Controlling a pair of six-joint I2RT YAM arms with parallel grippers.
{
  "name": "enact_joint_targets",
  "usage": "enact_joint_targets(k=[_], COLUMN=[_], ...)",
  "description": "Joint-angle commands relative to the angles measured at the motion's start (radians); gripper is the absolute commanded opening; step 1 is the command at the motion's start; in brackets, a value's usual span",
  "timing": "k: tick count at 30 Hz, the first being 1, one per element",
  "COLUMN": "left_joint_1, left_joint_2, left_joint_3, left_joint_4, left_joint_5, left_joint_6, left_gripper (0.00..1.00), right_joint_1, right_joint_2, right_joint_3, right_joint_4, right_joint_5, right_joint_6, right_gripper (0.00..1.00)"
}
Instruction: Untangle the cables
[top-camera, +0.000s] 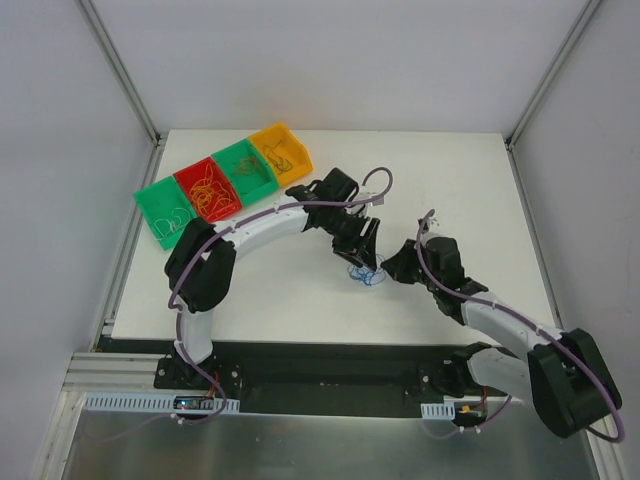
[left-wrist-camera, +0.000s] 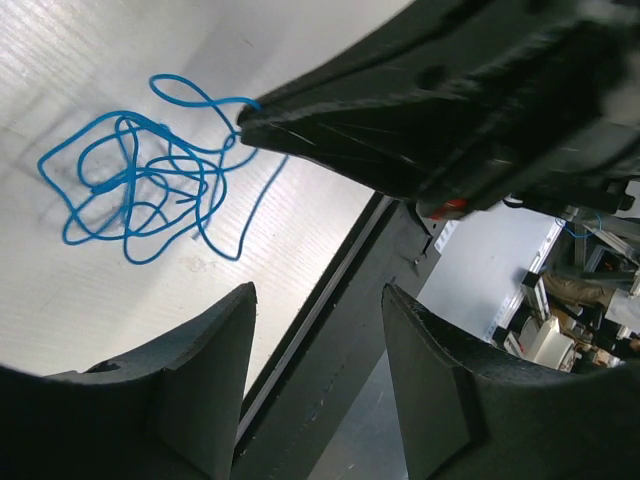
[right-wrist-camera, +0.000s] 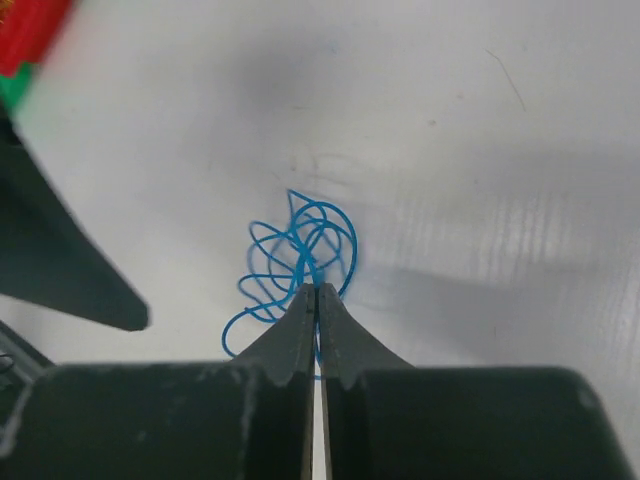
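- Jaws of the right gripper (right-wrist-camera: 316, 290) are pressed together on one blue strand at the near edge of the cables (right-wrist-camera: 300, 250) — the rest of the clump fans out straight ahead of the tips, flat on the table (right-wrist-camera: 480, 150).
- Jaws of the left gripper (left-wrist-camera: 318, 295) stand apart with nothing between them. In its wrist view the clump lies ahead and off to the left of the gap, not in line with it.
- From above, the cables (top-camera: 365, 274) sit between the two grippers, with the right one touching them and the left one just over their far side — so the right arm is the nearer.
- As a shape, the clump is a roundish knot with no clear long axis. One loose tail trails toward the table's edge.
- Pulling it apart would, I judge, need the left jaws brought onto the knot's far side, opposite the pinch.
- Farthest back, a row of bins (top-camera: 157, 200) holds other wires, well apart from the knot.
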Motion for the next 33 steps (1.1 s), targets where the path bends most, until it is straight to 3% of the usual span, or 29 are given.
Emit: enact_joint_targets(k=[1,10,17,20,23,24,33], left_joint_1=[-0.009,-0.007,-0.007,-0.007,-0.009,-0.010,-0.017], left_joint_2=[0.007,-0.006,-0.142,-0.207,-0.263,-0.279,-0.316], left_joint_3=[0.033,0.045,0.027,0.022,0.013,0.011,0.016], left_joint_4=[0.003,-0.020,-0.021,-0.011,0.002,0.000,-0.008], left_joint_5=[0.033,-0.014,-0.126,-0.148,-0.148,-0.153,0.116], left_joint_6=[-0.008,0.007,0.075,0.127,0.199,0.228,0.352], left_gripper=[0.53,0.46,0.60,0.61,0.42,0.41,0.56], right_joint_1=[0.006,0.004,0.004,0.006,0.004,0.006,-0.002], right_joint_2=[-0.118,-0.271,-0.366,-0.389,-0.419,-0.429,-0.492], right_joint_3=[0.019,0.075,0.147,0.172,0.192,0.195,0.238], right_joint_4=[-0.022,-0.159,-0.260,-0.275,-0.278,-0.280,-0.300], right_joint_5=[-0.072,-0.141,-0.150,-0.199,-0.265,-0.276,-0.372], right_joint_6=[0.056,0.121,0.079,0.058,0.038,0.038,-0.006], right_gripper=[0.00,0.00,0.00,0.01,0.00,0.00,0.00])
